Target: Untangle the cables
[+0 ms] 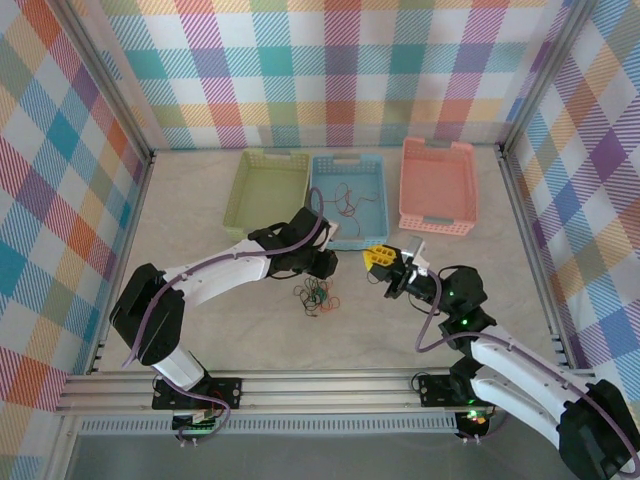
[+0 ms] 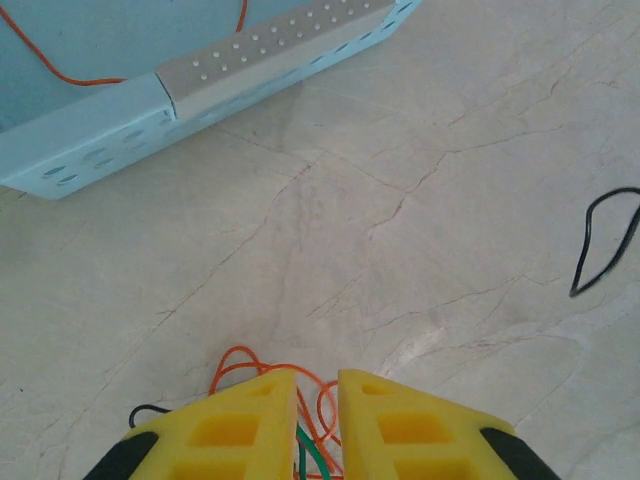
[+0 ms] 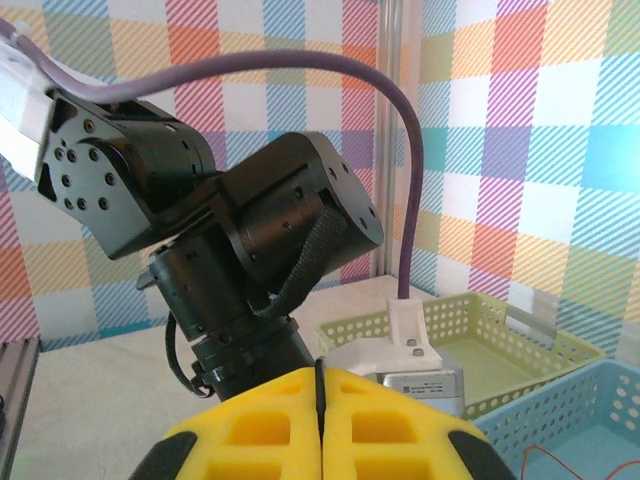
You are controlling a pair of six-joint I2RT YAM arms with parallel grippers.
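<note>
A small tangle of orange, green and black cables (image 1: 318, 297) lies on the table just in front of the blue basket (image 1: 346, 243). My left gripper (image 2: 318, 372) is down over it, its yellow jaws a narrow gap apart. Orange cable loops (image 2: 240, 358) and a green cable (image 2: 300, 445) lie on the table below that gap. A black cable loop (image 2: 600, 240) lies apart to the right. Another orange cable (image 1: 345, 200) rests inside the blue basket. My right gripper (image 1: 372, 260) hovers right of the tangle. Its jaws (image 3: 320, 368) are shut on a thin black cable (image 3: 320, 385).
A green basket (image 1: 268, 185) stands left of the blue one and a pink basket (image 1: 437, 185) to the right. The blue basket's wall (image 2: 90, 150) is close ahead of the left gripper. The left arm's wrist (image 3: 230, 240) looms right in front of the right gripper.
</note>
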